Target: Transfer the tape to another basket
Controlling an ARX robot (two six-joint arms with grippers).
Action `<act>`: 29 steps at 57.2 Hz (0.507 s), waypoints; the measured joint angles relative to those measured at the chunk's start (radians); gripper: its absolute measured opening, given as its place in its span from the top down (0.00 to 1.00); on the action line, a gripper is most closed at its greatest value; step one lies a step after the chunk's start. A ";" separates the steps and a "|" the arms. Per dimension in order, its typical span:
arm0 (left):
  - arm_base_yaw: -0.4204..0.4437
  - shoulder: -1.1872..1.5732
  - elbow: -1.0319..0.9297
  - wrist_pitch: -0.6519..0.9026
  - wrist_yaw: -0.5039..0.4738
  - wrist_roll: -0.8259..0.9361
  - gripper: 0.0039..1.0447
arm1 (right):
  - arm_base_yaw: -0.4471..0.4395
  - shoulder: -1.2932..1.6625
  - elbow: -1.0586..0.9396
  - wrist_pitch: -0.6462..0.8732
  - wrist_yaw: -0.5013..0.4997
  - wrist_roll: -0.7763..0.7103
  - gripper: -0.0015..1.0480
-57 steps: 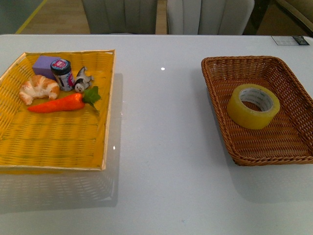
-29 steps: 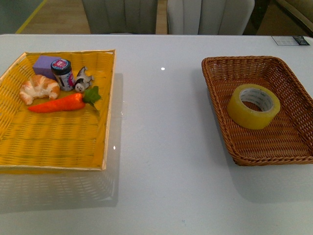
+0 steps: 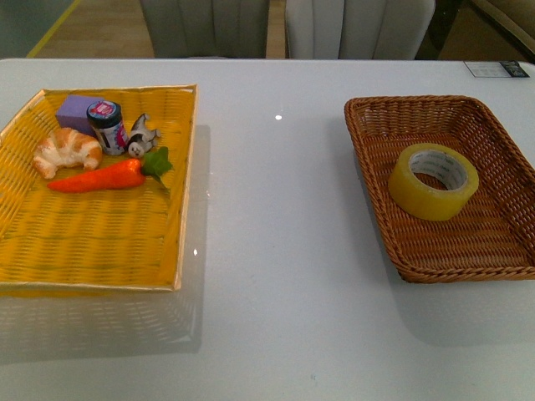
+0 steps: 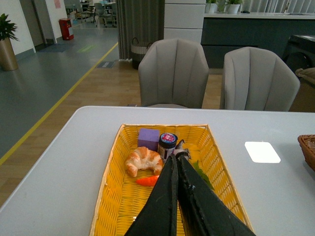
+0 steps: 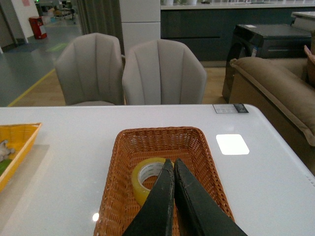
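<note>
Glossy translucent tape (image 3: 433, 181), rough brown wicker basket (image 3: 370, 178), woven yellow tray (image 3: 100, 242), smooth, faintly glossy white table (image 3: 276, 251)

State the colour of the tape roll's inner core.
White with dark printing, inside the yellowish tape lying in the brown basket; the front view shows it best.

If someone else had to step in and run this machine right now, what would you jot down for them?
Left pincer: shut, holding nothing, above the yellow tray.
Right pincer: shut, holding nothing, above the brown basket.
The tape lies flat inside the brown basket, untouched. The yellow tray holds a croissant, a carrot, a small jar, a purple block and a little figurine.
Done: nothing, judging by how things lie.
Left: open the right pincer, grasp the tape, lift it out and set it in the yellow tray, probably in the bare near half.
</note>
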 joint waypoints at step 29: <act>0.000 0.000 0.000 0.000 0.000 0.000 0.99 | 0.000 -0.239 0.000 -0.274 -0.002 0.000 0.98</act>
